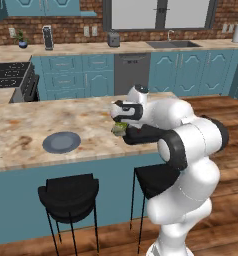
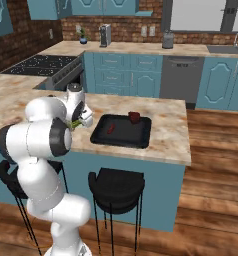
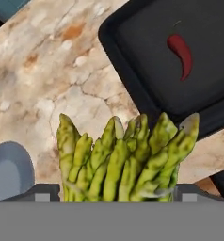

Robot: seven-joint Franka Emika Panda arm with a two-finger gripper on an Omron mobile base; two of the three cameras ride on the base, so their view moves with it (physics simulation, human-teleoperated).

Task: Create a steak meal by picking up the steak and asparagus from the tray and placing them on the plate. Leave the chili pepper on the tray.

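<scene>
The right base view alone shows the steak (image 2: 134,116) on the tray (image 2: 141,138). The gripper (image 3: 118,190) is clamped on the asparagus (image 3: 125,160).

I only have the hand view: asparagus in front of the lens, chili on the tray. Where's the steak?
Observer: The steak sits at the far edge of the tray, beyond the chili pepper.
Operator: Anything on the plate yet?
Observer: No, the plate is bare in the left base view.
Operator: Is the bundle over it?
Observer: Not yet. The asparagus in the gripper hangs above counter between tray and plate.
</scene>
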